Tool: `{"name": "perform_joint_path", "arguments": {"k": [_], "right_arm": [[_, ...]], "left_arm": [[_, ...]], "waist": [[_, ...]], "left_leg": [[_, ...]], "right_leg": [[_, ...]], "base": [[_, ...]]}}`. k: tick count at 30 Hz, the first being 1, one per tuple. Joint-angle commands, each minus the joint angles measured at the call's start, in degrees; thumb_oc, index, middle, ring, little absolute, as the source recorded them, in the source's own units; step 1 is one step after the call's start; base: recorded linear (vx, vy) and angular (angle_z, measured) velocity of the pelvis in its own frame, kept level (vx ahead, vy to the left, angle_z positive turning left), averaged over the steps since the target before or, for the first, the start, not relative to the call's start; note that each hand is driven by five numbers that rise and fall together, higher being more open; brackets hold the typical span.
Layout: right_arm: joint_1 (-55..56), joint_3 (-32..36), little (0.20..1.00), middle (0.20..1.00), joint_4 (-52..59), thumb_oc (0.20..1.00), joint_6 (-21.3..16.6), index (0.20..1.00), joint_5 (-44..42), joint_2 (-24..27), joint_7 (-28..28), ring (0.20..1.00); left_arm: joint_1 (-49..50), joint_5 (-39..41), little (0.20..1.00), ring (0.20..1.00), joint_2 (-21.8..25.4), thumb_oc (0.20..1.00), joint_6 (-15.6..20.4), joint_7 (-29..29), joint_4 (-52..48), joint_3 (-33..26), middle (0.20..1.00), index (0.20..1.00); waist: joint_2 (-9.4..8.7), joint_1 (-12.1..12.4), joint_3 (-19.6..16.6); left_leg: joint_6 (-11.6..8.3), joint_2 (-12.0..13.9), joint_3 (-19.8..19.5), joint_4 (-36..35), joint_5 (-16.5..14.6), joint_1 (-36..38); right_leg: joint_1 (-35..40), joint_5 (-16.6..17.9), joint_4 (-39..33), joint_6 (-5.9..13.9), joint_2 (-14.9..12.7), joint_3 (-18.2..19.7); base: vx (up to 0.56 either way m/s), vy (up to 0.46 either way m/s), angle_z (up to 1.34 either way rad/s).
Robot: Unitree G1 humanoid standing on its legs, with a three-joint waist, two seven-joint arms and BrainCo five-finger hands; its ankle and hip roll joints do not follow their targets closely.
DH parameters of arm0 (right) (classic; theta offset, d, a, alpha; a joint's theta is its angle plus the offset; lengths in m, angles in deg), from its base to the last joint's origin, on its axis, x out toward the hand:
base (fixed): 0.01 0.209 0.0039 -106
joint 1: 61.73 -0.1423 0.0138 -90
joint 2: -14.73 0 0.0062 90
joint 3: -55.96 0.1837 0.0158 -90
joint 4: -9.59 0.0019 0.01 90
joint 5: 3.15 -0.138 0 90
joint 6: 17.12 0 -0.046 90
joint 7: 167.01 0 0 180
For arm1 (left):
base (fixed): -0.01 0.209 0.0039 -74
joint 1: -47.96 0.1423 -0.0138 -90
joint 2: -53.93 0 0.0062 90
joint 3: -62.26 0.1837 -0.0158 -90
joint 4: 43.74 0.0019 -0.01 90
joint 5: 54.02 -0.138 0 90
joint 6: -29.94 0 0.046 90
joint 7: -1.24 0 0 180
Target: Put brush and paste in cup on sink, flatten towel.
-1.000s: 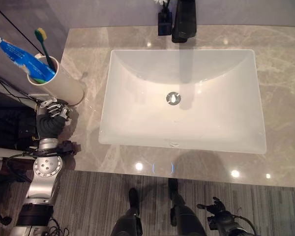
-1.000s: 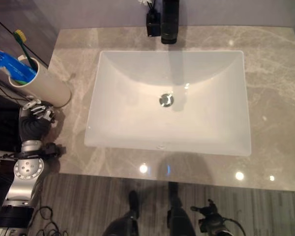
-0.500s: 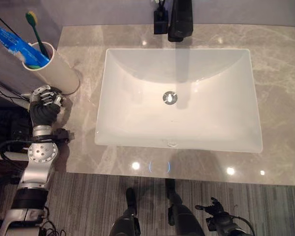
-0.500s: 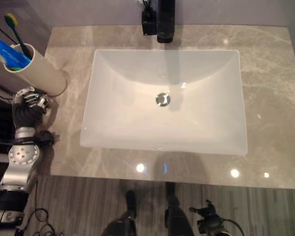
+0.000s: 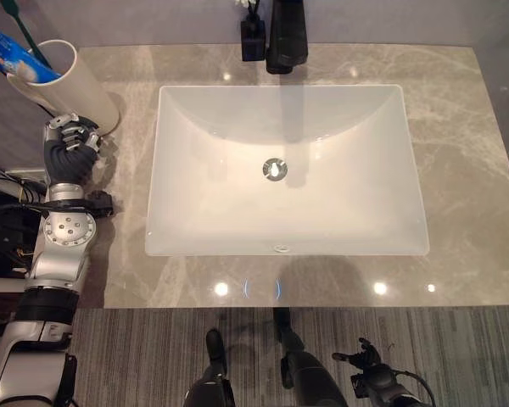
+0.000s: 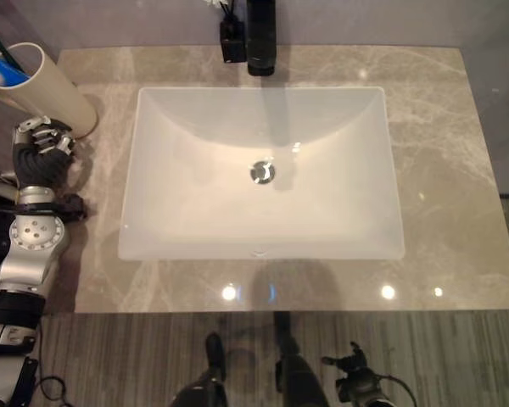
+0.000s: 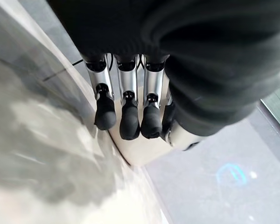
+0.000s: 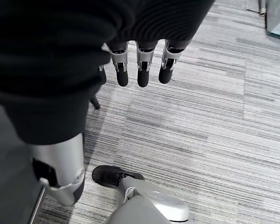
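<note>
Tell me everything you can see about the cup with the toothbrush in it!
The cup is a tall, plain cream-white tube, smooth like plastic or ceramic. It stands on the grey marble counter at its far left corner, beside the white sink, and looks tilted from above. A blue toothpaste tube and a green-handled toothbrush stick out of its open top. The left hand is right beside it, fingers near its wall.

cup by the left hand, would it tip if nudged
Probably yes: the cup is tall and narrow, and the toothpaste and toothbrush stick out above its rim, adding weight up top. The left hand is beside its base, so a low push may just slide it.
</note>
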Motion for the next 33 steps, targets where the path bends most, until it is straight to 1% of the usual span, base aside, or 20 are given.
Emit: {"name": "perform_joint_path", "arguments": {"k": [1, 3, 5, 9, 12, 13, 14, 16, 17, 18, 22, 25, 30, 31, 33], "right_arm": [[0.0, -1.2, 1.0, 1.0, 0.0, 1.0, -0.1, 1.0, -0.1, -0.4, 0.9, 1.0], [0.1, -1.2, 1.0, 1.0, 0.0, 1.0, -0.1, 1.0, -0.1, -0.4, 1.0, 1.0], [0.0, -1.7, 1.0, 1.0, 0.3, 1.0, -0.2, 1.0, -0.1, -0.5, 1.2, 1.0], [0.0, -1.6, 1.0, 1.0, 0.3, 1.0, -0.2, 1.0, -0.2, -0.6, 1.2, 1.0], [0.1, -1.0, 1.0, 1.0, 0.3, 1.0, -0.1, 1.0, -0.3, -0.6, 1.3, 1.0], [0.1, -1.0, 1.0, 1.0, 0.3, 1.0, -0.1, 1.0, -0.3, -0.6, 1.3, 1.0], [0.2, -0.5, 1.0, 1.0, 0.1, 1.0, -0.1, 1.0, -0.4, -0.5, 1.3, 1.0], [0.2, -0.2, 1.0, 1.0, 0.1, 1.0, 0.0, 1.0, -0.4, -0.5, 1.3, 1.0], [0.3, 0.2, 1.0, 1.0, -0.2, 1.0, 0.0, 1.0, -0.4, -0.4, 1.2, 1.0], [0.3, 0.2, 1.0, 1.0, -0.2, 1.0, 0.0, 1.0, -0.4, -0.4, 1.1, 1.0], [0.2, 0.1, 1.0, 1.0, -0.2, 1.0, -0.2, 1.0, -0.4, -0.3, 1.2, 1.0], [0.2, 0.0, 1.0, 1.0, 0.0, 1.0, -0.3, 1.0, -0.3, -0.3, 1.3, 1.0], [0.1, -0.3, 1.0, 1.0, -0.1, 1.0, -0.3, 1.0, -0.1, -0.1, 1.5, 1.0], [0.1, -0.8, 1.0, 1.0, 0.1, 1.0, -0.3, 1.0, 0.0, 0.0, 1.5, 1.0], [0.1, -1.2, 1.0, 1.0, 0.2, 1.0, -0.4, 1.0, 0.0, 0.0, 1.5, 1.0]], "left_arm": [[-2.0, 0.1, 0.2, 0.2, 2.3, 0.2, 0.9, -1.3, 3.7, 1.7, 0.2, 0.2], [-2.6, 0.3, 0.2, 0.2, 2.3, 0.2, 0.9, -1.4, 4.3, 2.1, 0.2, 0.2], [-4.9, 0.4, 0.2, 0.2, 2.2, 0.2, 0.7, -1.6, 6.4, 3.8, 0.2, 0.2], [-4.8, 0.8, 0.2, 0.2, 1.7, 0.2, 1.0, -1.4, 5.4, 4.1, 0.2, 0.2], [-1.0, 2.1, 0.2, 0.2, 0.8, 0.2, 2.1, -0.1, -0.6, 2.5, 0.2, 0.2], [-0.8, 2.1, 0.2, 0.2, 0.8, 0.2, 2.1, -0.1, -0.8, 2.4, 0.2, 0.2], [2.0, 2.9, 0.2, 0.2, 0.0, 0.2, 2.5, 0.3, -3.5, 0.8, 0.2, 0.2], [2.9, 2.8, 0.2, 0.2, -0.3, 0.2, 2.8, 0.2, -4.3, 0.1, 0.2, 0.2], [5.3, 2.9, 0.2, 0.2, -0.7, 0.2, 3.0, -0.3, -5.2, -2.5, 0.2, 0.2], [5.4, 2.9, 0.2, 0.2, -0.7, 0.2, 3.0, -0.3, -5.3, -2.5, 0.2, 0.2], [5.8, 3.7, 0.2, 0.2, -0.4, 0.2, 3.1, -1.5, -3.1, -4.6, 0.2, 0.2], [4.3, 4.5, 0.2, 0.2, -0.1, 0.2, 3.3, -2.7, -0.7, -5.1, 0.2, 0.2], [1.3, 5.0, 0.2, 0.2, 0.7, 0.2, 3.2, -4.2, 2.3, -4.5, 0.2, 0.2], [-0.9, 5.5, 0.2, 0.2, 1.4, 0.2, 3.1, -4.9, 4.6, -4.1, 0.2, 0.2], [-2.2, 5.9, 0.2, 0.2, 1.7, 0.2, 3.1, -5.2, 6.2, -3.6, 0.2, 0.2]], "waist": [[0.44, -0.9, 1.2], [0.45, -1.0, 1.2], [0.38, -1.3, 1.0], [0.31, -1.3, 0.9], [0.46, -0.6, 0.6], [0.5, -0.7, 0.5], [0.75, -0.3, 0.4], [0.85, -0.1, 0.4], [1.02, 0.4, 0.3], [1.03, 0.4, 0.3], [0.97, 0.6, 0.3], [0.75, 0.3, 0.4], [0.36, -0.1, 0.3], [0.11, -0.5, 0.4], [0.01, -0.8, 0.4]], "left_leg": [[-1.31, 0.1, -2.1, 0.2, 3.7, 1.9], [-1.31, 0.2, -2.1, 0.2, 3.6, 1.8], [-1.33, 0.2, -2.1, 0.2, 3.5, 1.6], [-1.31, 0.2, -2.1, 0.2, 3.5, 1.6], [-1.25, 0.1, -2.3, 0.2, 3.4, 1.7], [-1.25, 0.1, -2.3, 0.2, 3.4, 1.7], [-1.22, 0.0, -2.5, 0.2, 3.4, 1.7], [-1.23, -0.1, -2.7, 0.2, 3.5, 1.7], [-1.18, -0.2, -2.8, 0.2, 3.5, 1.5], [-1.18, -0.2, -2.9, 0.2, 3.5, 1.5], [-1.2, -0.1, -2.9, 0.2, 3.8, 1.3], [-1.28, 0.0, -2.8, 0.2, 3.9, 1.2], [-1.33, 0.1, -2.5, 0.2, 4.0, 1.0], [-1.34, 0.2, -2.3, 0.2, 3.9, 1.0], [-1.37, 0.2, -2.2, 0.2, 3.9, 0.9]], "right_leg": [[3.4, -1.1, 0.1, 3.49, -0.6, -0.2], [3.3, -1.1, 0.1, 3.51, -0.6, -0.3], [3.1, -1.0, 0.1, 3.58, -0.5, -0.4], [3.1, -1.0, 0.1, 3.58, -0.5, -0.3], [3.2, -1.1, 0.1, 3.55, -0.6, -0.5], [3.2, -1.1, 0.1, 3.55, -0.6, -0.5], [3.3, -1.3, 0.1, 3.51, -0.6, -0.7], [3.3, -1.3, 0.1, 3.51, -0.7, -0.8], [3.3, -1.5, 0.1, 3.54, -0.7, -1.1], [3.3, -1.5, 0.1, 3.54, -0.7, -1.1], [3.2, -1.4, 0.1, 3.48, -0.6, -1.1], [3.1, -1.4, 0.1, 3.5, -0.5, -1.0], [2.8, -1.3, 0.1, 3.51, -0.3, -0.8], [2.7, -1.2, 0.1, 3.51, -0.2, -0.5], [2.6, -1.1, 0.1, 3.52, -0.1, -0.4]], "base": [[0.0, 0.0, 0.0], [0.0, 0.0, 0.0], [0.0, 0.0, 0.0], [0.0, 0.0, 0.0], [0.0, 0.0, 0.0], [0.0, 0.0, 0.0], [0.0, 0.0, 0.0], [0.0, 0.0, 0.0], [0.0, 0.0, 0.0], [0.0, 0.0, 0.0], [0.0, 0.001, 0.02], [0.0, 0.0, 0.0], [0.0, 0.0, 0.0], [0.0, 0.0, 0.0], [0.0, 0.0, 0.0]]}}
